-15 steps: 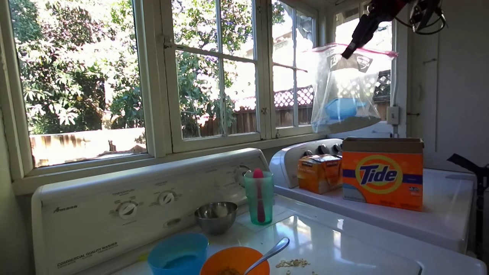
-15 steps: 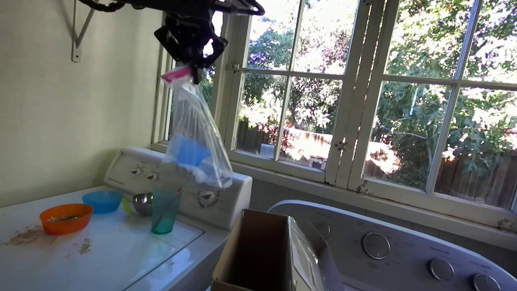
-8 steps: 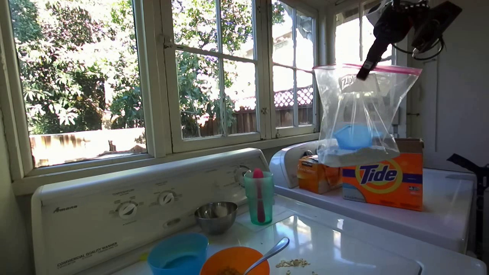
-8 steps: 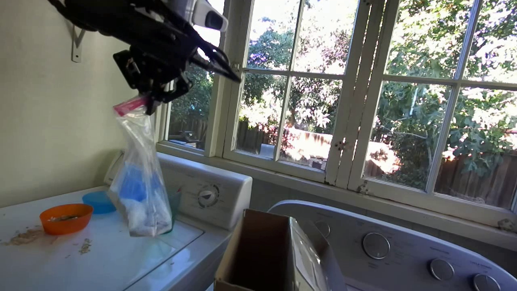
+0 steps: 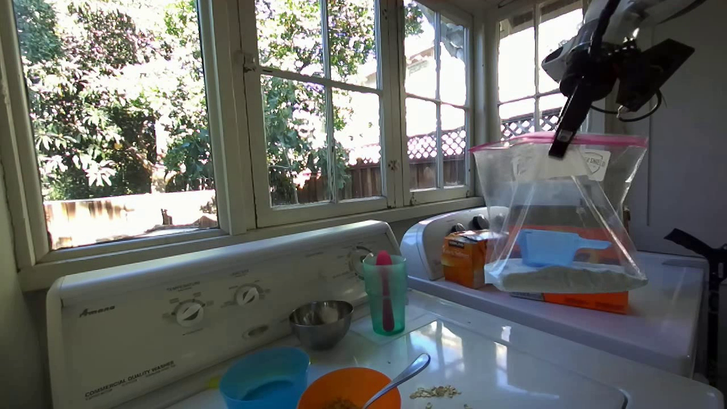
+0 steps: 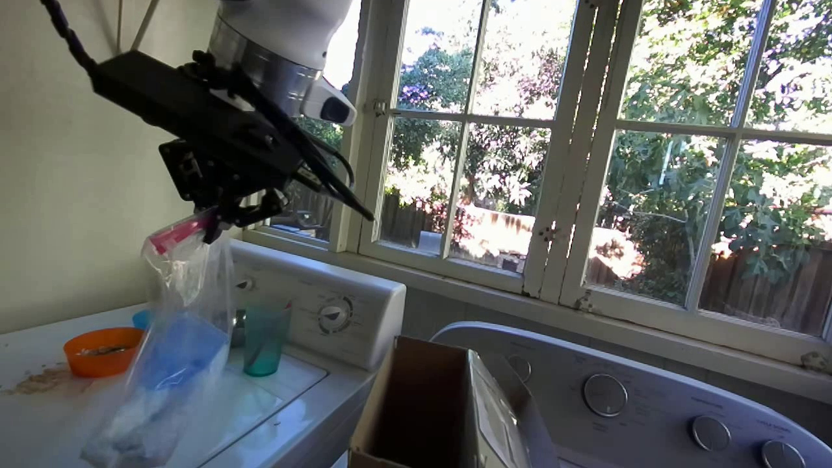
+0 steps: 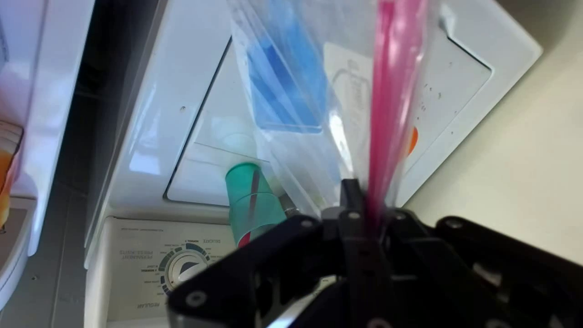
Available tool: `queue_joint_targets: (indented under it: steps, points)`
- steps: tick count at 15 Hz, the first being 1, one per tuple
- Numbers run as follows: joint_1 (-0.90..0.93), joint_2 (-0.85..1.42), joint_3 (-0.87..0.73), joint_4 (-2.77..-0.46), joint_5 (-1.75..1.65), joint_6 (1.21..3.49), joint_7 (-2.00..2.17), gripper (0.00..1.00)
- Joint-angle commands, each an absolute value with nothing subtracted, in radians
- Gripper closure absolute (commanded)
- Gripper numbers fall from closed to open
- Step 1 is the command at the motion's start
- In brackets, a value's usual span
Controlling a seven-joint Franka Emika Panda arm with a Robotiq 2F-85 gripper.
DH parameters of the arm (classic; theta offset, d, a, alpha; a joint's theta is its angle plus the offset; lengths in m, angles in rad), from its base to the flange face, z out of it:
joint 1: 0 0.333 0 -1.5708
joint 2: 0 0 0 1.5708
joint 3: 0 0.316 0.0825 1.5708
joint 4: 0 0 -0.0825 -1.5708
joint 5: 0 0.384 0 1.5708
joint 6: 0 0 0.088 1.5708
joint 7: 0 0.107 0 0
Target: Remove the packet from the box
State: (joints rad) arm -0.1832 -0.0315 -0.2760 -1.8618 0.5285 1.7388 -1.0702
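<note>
Fingers (image 5: 569, 122) clamp packet (image 5: 559, 199) by its pink top edge in exterior view; packet hangs in front of box (image 5: 596, 302), blue scoop (image 5: 548, 248) visible inside packet, smaller orange carton (image 5: 463, 264) near box. In exterior view, packet out of box and well apart from it, lower end blurred, orange bowl (image 6: 97, 365) partly behind it; box mouth uncovered. In wrist view, fingers nearly together, only bunched pink edge between; green cup (image 7: 242, 198) stands on washing machine.
</note>
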Motion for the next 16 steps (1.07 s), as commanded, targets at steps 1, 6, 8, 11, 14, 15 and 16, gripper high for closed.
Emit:
queue_joint_targets:
  steps: [1,6,8,11,14,15,16]
  points:
    - [-0.193,-0.019,-0.259,-1.863,0.532,1.736,-1.075,0.99]
    - [-0.192,0.036,-0.23,-1.862,0.522,1.68,-1.125,0.99]
    - [-0.195,0.062,-0.218,-1.859,0.504,1.661,-1.14,0.99]
    - [-0.2,0.098,-0.206,-1.857,0.485,1.634,-1.16,0.99]
    - [-0.198,0.132,-0.188,-1.858,0.486,1.63,-1.185,0.99]
    - [-0.194,0.143,-0.179,-1.861,0.488,1.638,-1.188,0.99]
    - [-0.189,0.153,-0.168,-1.864,0.487,1.648,-1.187,0.99]
